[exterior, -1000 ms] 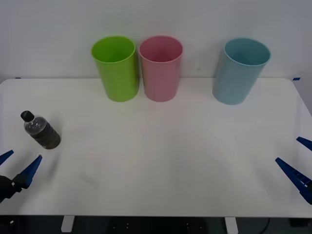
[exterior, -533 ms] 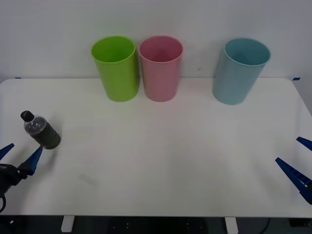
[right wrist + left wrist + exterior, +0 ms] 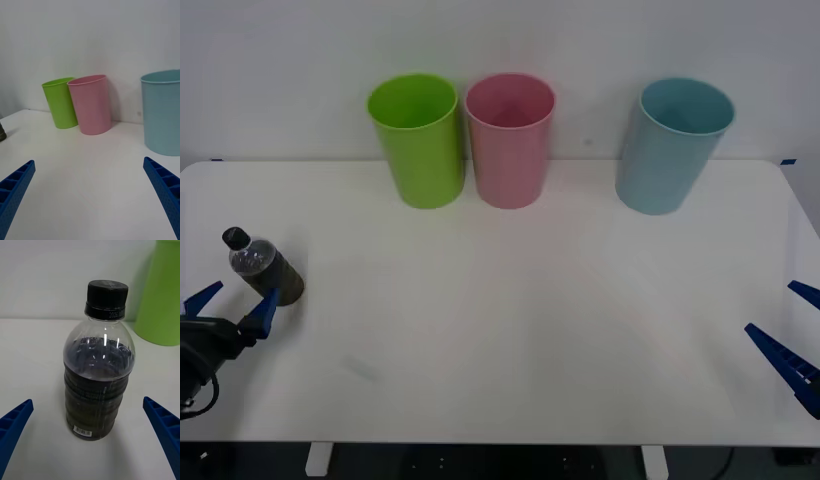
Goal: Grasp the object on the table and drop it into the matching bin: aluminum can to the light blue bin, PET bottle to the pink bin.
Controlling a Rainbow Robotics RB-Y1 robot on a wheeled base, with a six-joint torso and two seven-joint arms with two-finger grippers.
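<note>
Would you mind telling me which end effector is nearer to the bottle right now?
The left. The left end effector sits open just in front of the bottle, fingers either side. The right end effector waits open at the table's far right edge.

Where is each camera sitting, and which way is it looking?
Front view: above the arms, looking forward and down at the table; left end effector open by the PET bottle, right end effector open at the table's right edge.
Left wrist view: on the left wrist, facing the PET bottle between its blue fingers.
Right wrist view: on the right wrist, facing the green bin, pink bin and light blue bin; its blue fingers at the bottom corners.
Shared: front and right wrist views both show all three bins.
</note>
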